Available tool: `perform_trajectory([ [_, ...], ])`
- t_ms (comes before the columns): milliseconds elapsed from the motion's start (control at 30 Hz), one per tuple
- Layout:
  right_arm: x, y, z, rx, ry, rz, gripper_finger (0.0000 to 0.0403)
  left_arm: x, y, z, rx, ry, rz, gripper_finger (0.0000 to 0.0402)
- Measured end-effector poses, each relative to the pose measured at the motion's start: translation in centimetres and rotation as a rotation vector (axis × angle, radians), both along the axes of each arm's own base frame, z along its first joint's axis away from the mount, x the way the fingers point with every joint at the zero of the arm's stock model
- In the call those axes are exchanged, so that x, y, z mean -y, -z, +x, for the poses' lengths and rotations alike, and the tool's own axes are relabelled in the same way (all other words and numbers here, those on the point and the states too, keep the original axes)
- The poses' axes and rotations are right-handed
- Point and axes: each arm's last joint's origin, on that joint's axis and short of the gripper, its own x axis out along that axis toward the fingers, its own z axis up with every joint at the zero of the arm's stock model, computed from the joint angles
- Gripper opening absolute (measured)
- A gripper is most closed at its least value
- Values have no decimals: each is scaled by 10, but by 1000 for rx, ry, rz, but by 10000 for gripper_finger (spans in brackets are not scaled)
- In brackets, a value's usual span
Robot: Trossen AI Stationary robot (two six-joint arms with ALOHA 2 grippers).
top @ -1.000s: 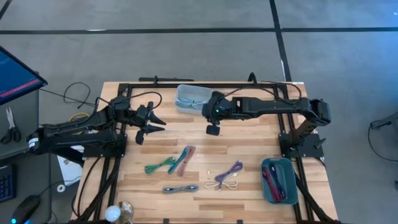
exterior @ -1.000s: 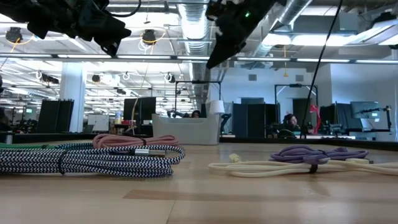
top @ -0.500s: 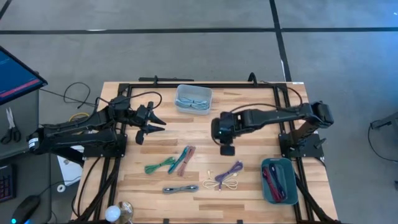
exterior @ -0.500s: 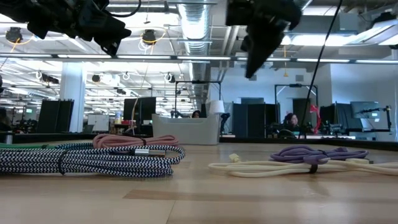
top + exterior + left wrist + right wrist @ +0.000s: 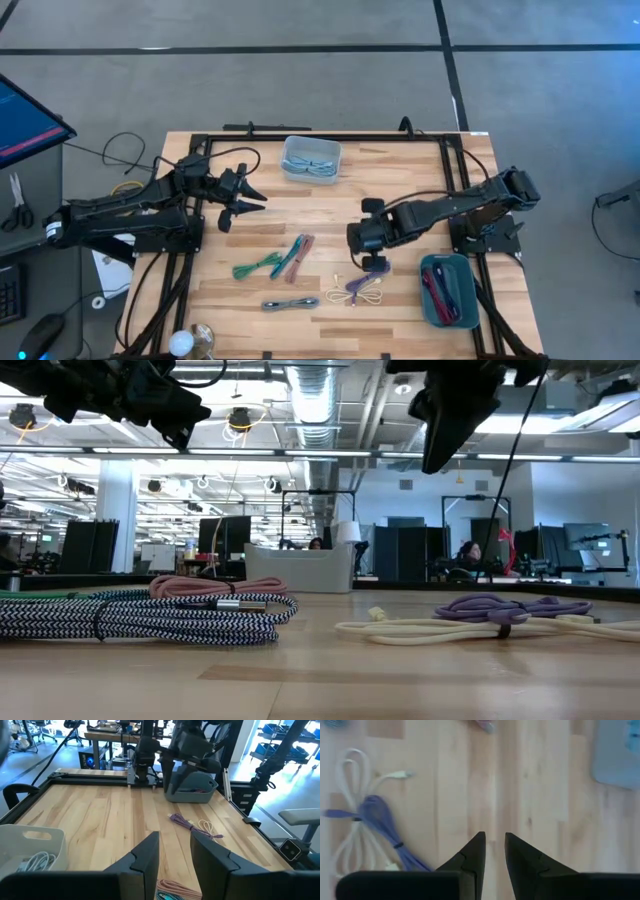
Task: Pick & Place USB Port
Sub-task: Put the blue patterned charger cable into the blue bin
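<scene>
**Right gripper near purple cable**

Your purple cable [image 5: 372,272] lies w/ the cream cable [image 5: 362,295], beside the teal bin [image 5: 436,304]. Right gripper [image 5: 376,264] hangs well above the table near it, fingers slightly apart, empty. Left gripper [image 5: 252,201] waits well away, parted, empty.

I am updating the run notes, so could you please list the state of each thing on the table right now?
Right gripper: empty, fingers slightly parted, above the wood near the purple cable.
Left gripper: empty, fingers apart, raised at the table's left.
Purple bundled cable: coiled, tied, lying on the table.
Cream cable: looped, lying beside the purple one.
Light grey bin: holds pale cables.
Teal bin: holds red and dark cables.
</scene>
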Motion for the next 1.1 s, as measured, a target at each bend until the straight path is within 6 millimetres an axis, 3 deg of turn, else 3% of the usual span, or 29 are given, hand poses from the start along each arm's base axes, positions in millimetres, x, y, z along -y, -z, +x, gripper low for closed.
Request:
perform_trajectory([
  [167, -7, 9, -10, -3, 52, -84, 65, 0, 0, 0, 0, 0, 0, 110],
  [367, -7, 27, -38, 48, 144, -85, 58, 0, 0, 0, 0, 0, 0, 110],
  [700, -2, 32, -92, 387, 158, -68, 4, 1, 3, 4, -31, 14, -60, 110],
  [1000, 2, 27, -143, 681, 135, -175, 3, 7, 14, 24, -145, 84, -213, 110],
  [1100, 3, 21, -153, 784, 95, -199, 1, 6, 11, 31, -98, 93, -190, 110],
])
